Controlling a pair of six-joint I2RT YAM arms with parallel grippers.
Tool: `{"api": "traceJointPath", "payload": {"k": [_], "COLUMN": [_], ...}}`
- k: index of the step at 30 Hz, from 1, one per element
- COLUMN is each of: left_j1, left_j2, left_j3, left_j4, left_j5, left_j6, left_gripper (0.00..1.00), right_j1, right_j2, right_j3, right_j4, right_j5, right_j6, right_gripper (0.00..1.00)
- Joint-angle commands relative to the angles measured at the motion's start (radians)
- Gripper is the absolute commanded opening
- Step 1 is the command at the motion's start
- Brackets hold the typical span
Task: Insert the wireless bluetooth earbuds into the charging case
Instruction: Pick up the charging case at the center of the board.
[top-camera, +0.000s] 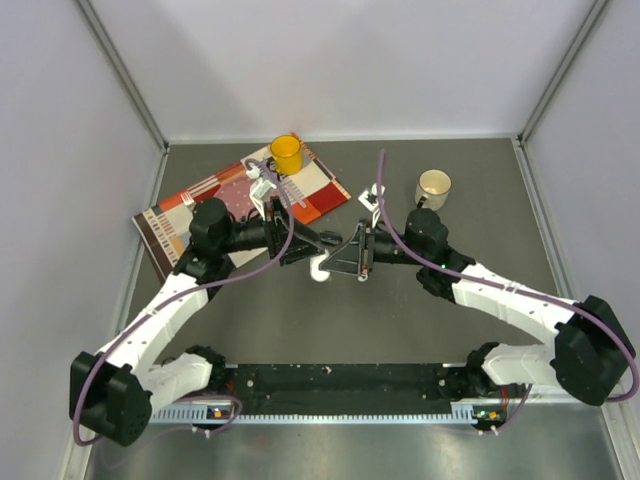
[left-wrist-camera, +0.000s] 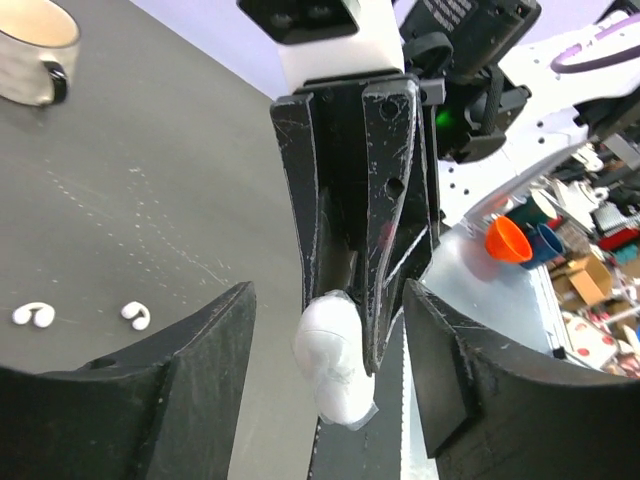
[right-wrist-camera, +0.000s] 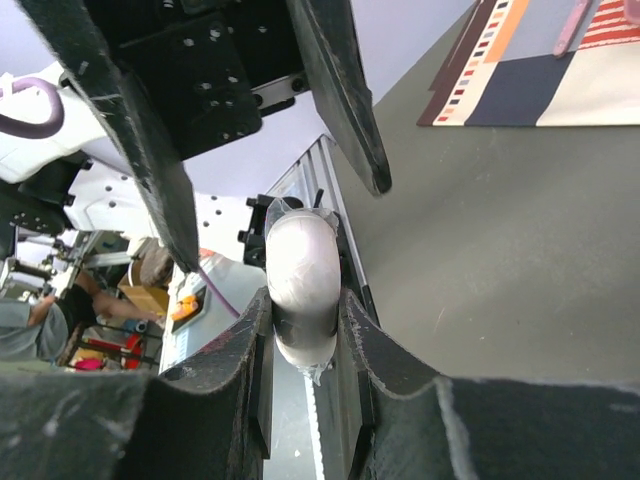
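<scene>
Top view: my two arms meet over the middle of the surface. My right gripper carries the white case, and my left gripper sits just beside it. A patterned mat with a yellow cup at its far corner lies behind the left arm. A white mug stands behind the right. I can make out one white earbud from up here.

Left wrist view: the left gripper is spread wide and holds nothing. The right gripper faces it head-on, the case pinched at its tip. Two white earbuds lie side by side on the surface, well apart from the case. The black pair is not in view.

Right wrist view: the right gripper is clamped on the case's flanks. I cannot tell whether the lid is open.

My read: the case is held up and no bud is in it. Next, the left gripper likely has to open the lid or fetch a bud while the right holds steady.
</scene>
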Motion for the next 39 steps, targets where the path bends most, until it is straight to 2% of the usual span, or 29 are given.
{"api": "traceJointPath", "payload": {"k": [1,5,8,10,12,16,22,33,39], "left_j1": [-0.002,0.000,0.000,0.000,0.000,-0.005,-0.031,-0.167,-0.204], "left_j2": [-0.067,-0.156,-0.236,-0.274,-0.316,-0.305,-0.207,-0.150,-0.118], "left_j3": [-0.006,-0.052,-0.135,-0.216,-0.284,-0.355,-0.385,-0.335,-0.324], "left_j4": [0.024,0.047,0.145,0.221,0.321,0.514,0.749,0.788,0.843], "left_j5": [-0.138,-0.262,-0.369,-0.414,-0.455,-0.422,-0.414,-0.526,-0.557], "left_j6": [0.039,0.041,-0.017,-0.079,-0.143,-0.261,-0.356,-0.286,-0.278], "left_gripper": [0.67,0.68,0.69,0.69,0.71,0.72,0.71,0.70,0.67], "right_j1": [0.008,0.008,0.006,0.008,0.013,0.028,0.039,0.091,0.109], "right_j2": [-0.040,-0.062,-0.093,-0.122,-0.146,-0.203,-0.208,-0.197,-0.195], "right_j3": [-0.008,-0.026,-0.087,-0.155,-0.184,-0.198,-0.229,-0.235,-0.229], "right_j4": [0.031,0.059,0.204,0.371,0.418,0.480,0.639,0.698,0.666], "right_j5": [0.046,0.113,0.211,0.281,0.345,0.400,0.439,0.517,0.529], "right_j6": [0.002,0.020,0.108,0.146,0.157,0.106,0.169,0.146,0.125], "right_gripper": [0.00,0.00,0.00,0.00,0.00,0.00,0.00,0.00,0.00]}}
